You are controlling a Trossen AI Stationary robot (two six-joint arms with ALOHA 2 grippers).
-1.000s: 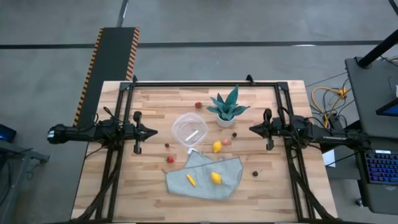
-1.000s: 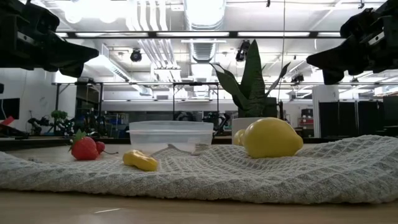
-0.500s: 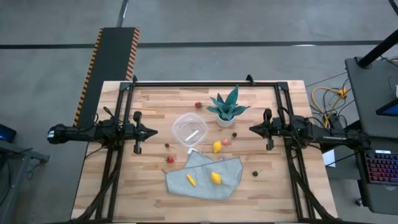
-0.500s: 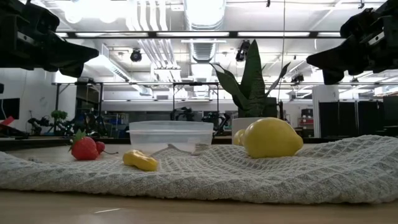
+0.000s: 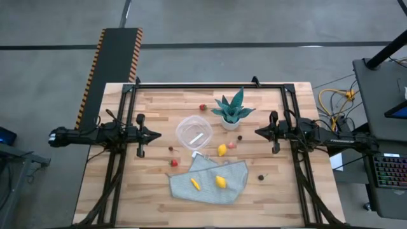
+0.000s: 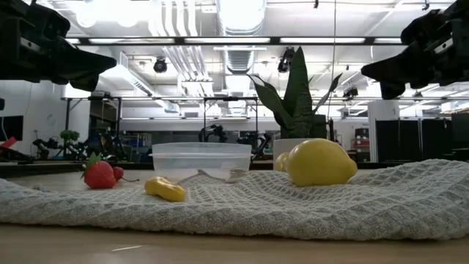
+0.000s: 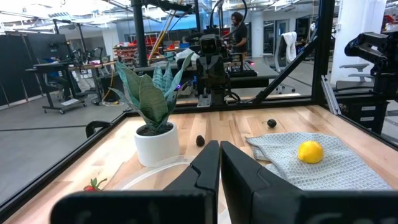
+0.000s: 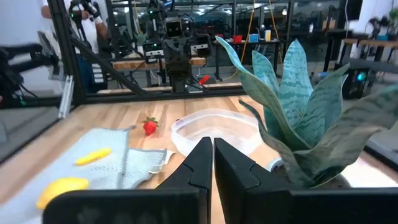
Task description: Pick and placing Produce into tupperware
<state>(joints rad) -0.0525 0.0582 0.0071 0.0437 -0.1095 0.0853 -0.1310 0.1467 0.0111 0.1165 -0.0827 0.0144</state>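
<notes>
Currently both left gripper point(image 5: 156, 135) and right gripper point(image 5: 259, 132) sit closed, empty, at the table's point(image 5: 152, 191) side edges; produce point(image 5: 220, 182) litters cloth point(image 5: 234, 178) mid-table beside tupperware point(image 5: 194, 132): light, rigid, roll-prone, so pinch across the middle.

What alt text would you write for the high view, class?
Two shut grippers, left gripper and right gripper, flank an empty clear tupperware, a potted plant and a grey cloth holding two yellow fruits, with more toy produce scattered around.
</notes>
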